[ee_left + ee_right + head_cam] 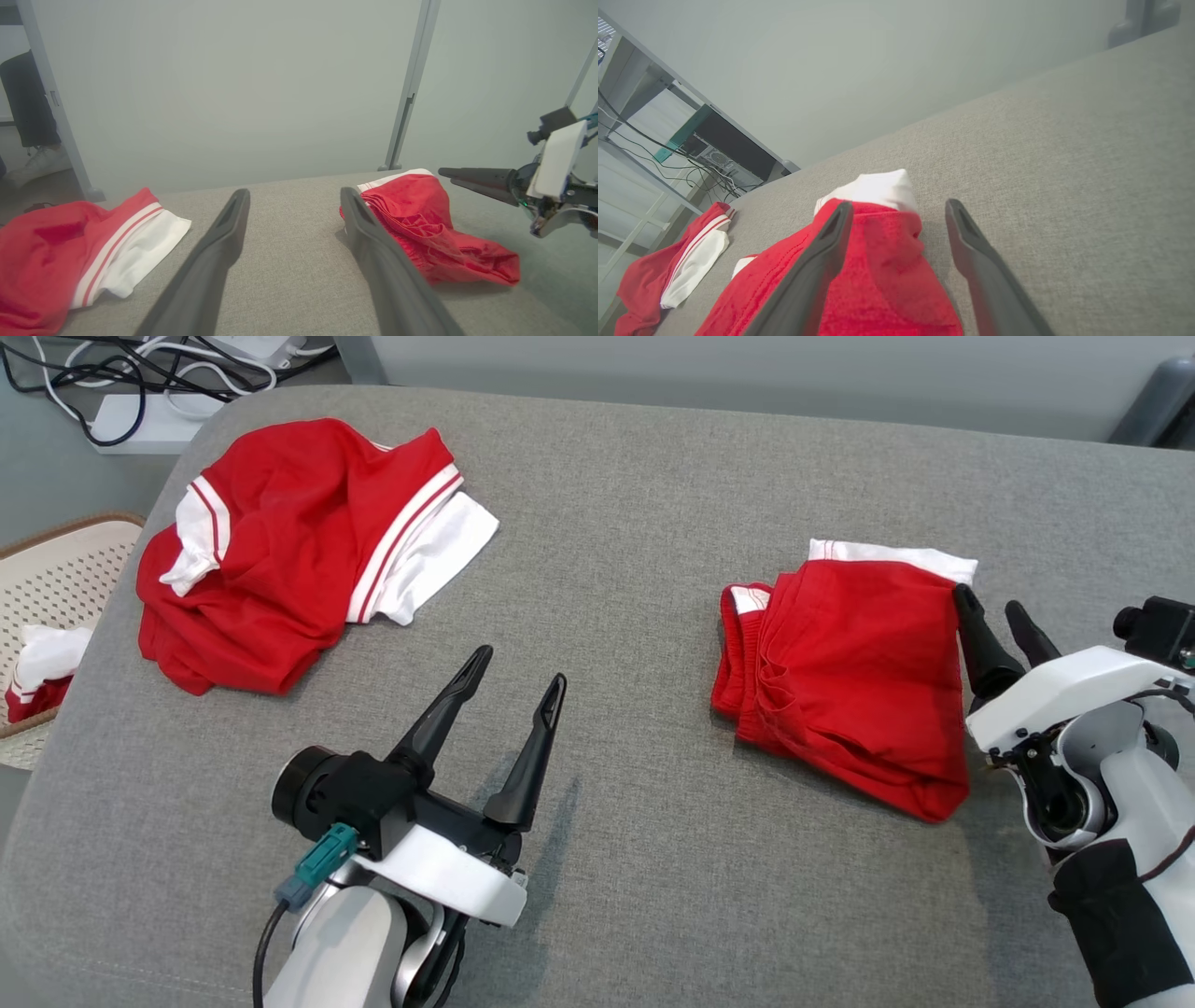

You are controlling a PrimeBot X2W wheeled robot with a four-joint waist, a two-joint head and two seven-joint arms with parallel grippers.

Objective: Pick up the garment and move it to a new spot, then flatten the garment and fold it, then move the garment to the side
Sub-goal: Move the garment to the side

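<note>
Garment (850,681) — red, white-edged, folded

Head camera looked down on grey padded top (653,569). Both wrist cameras sat low, close over it; all shared folded red garment (850,691).

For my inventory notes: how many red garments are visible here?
3. A crumpled garment lies far left on the grey pad; a folded garment lies right, by the right pincer; a third piece shows in the basket, which may hide more.
</note>
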